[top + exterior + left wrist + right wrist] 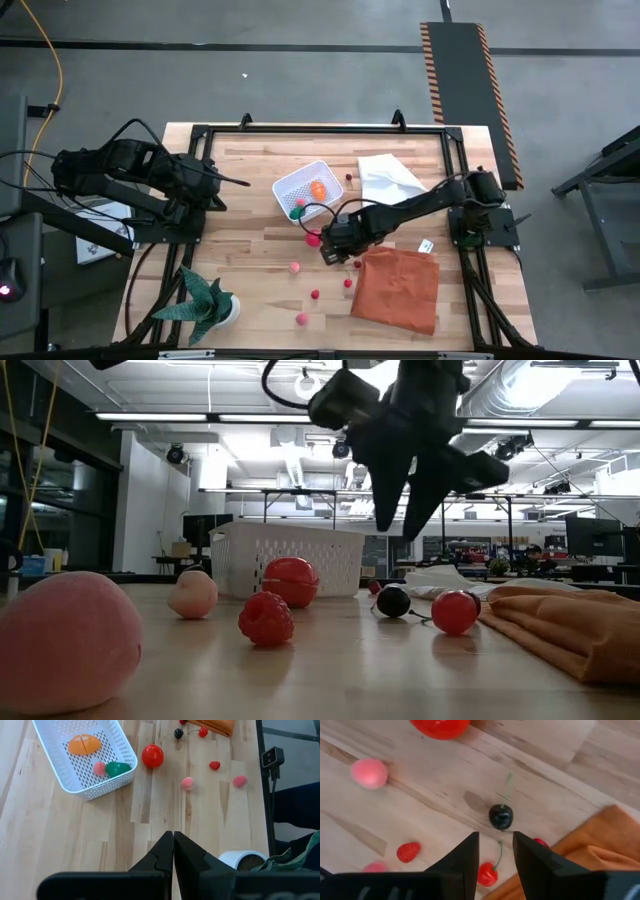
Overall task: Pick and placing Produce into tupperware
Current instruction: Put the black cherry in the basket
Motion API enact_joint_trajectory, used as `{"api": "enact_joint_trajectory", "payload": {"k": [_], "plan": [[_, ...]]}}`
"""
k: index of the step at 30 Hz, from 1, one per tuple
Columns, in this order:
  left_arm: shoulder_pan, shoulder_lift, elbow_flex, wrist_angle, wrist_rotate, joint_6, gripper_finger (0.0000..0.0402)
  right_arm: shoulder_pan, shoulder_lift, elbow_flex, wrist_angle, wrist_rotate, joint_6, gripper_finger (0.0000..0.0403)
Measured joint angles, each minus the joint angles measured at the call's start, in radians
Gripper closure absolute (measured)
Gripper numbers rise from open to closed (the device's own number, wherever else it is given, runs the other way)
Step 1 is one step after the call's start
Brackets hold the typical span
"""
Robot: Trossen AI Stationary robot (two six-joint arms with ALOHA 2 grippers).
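Note:
The white mesh tupperware [306, 189] stands mid-table and holds an orange piece [84, 744], a green piece [117, 768] and a small pink one [100, 768]. Loose produce lies on the wood nearer the front: a red ball [313, 238], a black cherry [500, 816], red cherries [487, 874], a strawberry [408, 851] and pink balls [295, 267]. My right gripper [495, 845] hangs open, pointing down, above the black cherry [393, 600] and clear of it. My left gripper [173, 840] is shut and empty, raised at the table's left [238, 182].
An orange cloth [397, 288] lies at the front right, beside the cherries. A white cloth [388, 178] lies to the right of the tub. A green potted plant [205, 305] stands at the front left corner.

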Motion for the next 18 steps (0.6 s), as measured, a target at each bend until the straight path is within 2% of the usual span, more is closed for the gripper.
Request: {"api": "enact_joint_trajectory", "payload": {"k": [18], "plan": [[0.0, 0.002, 0.0, 0.0, 0.0, 0.011, 0.0399, 0.0, 0.071, 0.0, 0.024, -0.042, 0.011, 0.0295]]}}
